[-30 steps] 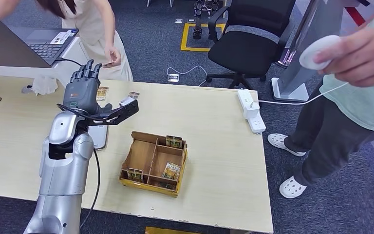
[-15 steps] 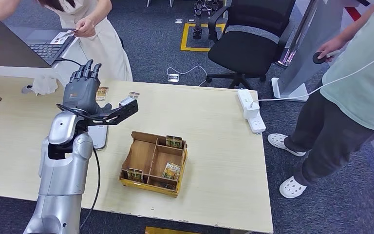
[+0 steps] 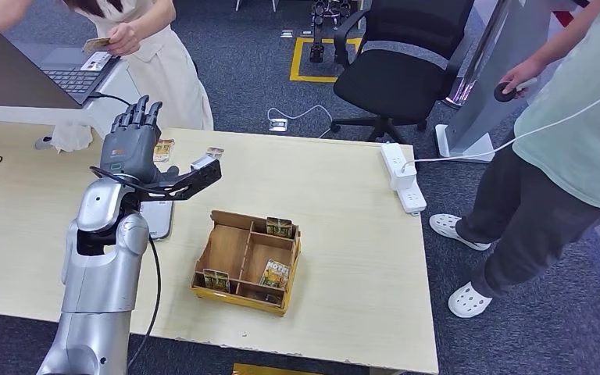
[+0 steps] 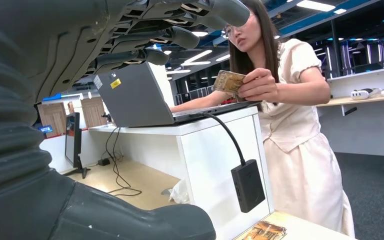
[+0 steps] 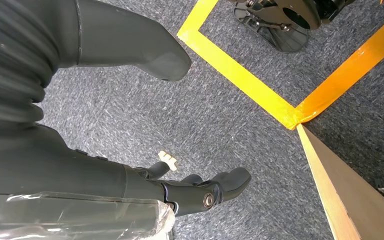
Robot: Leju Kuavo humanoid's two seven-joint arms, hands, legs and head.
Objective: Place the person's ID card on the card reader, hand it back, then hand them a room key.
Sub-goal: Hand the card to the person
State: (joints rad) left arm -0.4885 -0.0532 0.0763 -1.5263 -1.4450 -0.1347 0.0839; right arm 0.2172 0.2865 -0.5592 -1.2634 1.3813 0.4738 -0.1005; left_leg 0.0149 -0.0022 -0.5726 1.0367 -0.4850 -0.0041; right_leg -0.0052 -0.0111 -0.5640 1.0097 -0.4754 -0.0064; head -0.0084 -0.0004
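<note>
As the person holds the tan room key card (image 3: pixel 96 44), the empty, spread-fingered left hand (image 3: pixel 134 141) must next draw back to the left, away from the compartmented wooden tray (image 3: pixel 245 261).

1. The counter (image 3: pixel 344 195) at the scene's centre looks like pale wood-grain laminate, matt and smooth.
2. The compartment box (image 3: pixel 246 262), toward 6 o'clock on it, is thin bare plywood.
3. The left arm (image 3: pixel 101 273) at 8 o'clock is satin silver metal; the left hand (image 3: pixel 131 144) is dark matt plastic with a ribbed rubbery cover.
4. The floor (image 3: pixel 242 70) is rough grey-blue carpet with glossy yellow tape (image 5: pixel 240 75).
5. The office chair (image 3: pixel 394 70) at 1 o'clock is black matt fabric.
6. The person's dress (image 4: pixel 300 150) is cream cloth.
</note>
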